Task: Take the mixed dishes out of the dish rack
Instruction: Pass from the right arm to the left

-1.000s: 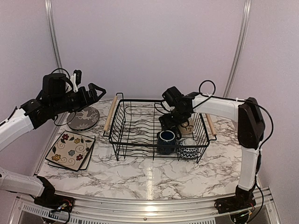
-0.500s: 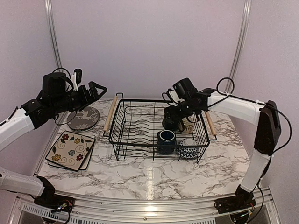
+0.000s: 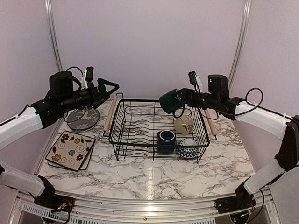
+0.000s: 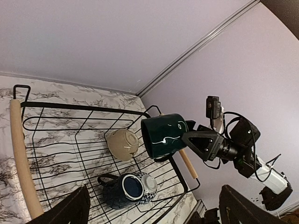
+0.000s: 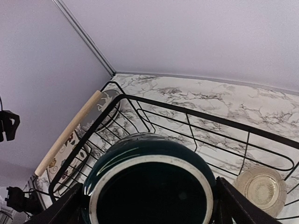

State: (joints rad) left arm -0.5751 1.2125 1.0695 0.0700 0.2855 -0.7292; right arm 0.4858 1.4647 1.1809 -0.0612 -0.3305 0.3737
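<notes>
Dark mug [image 3: 170, 101] now raised above dish rack [image 3: 110, 114] by right hand [image 3: 181, 99].

Work cell surroundings.
We see a grey-veined white marble bench [image 3: 154, 179], plain pale lilac walls [image 3: 149, 42] and metal rails [image 3: 52, 37] rising at both rear corners.

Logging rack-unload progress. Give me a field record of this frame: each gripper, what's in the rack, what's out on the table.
right gripper: shut on the lifted mug, which is tipped sideways in the air over the rack
left gripper: open, empty, in the air near the rack's left end
in rack: blue mug, beige bowl, patterned bowl, all toward the right end
on table, left of rack: grey plate, stacked square plates
</notes>
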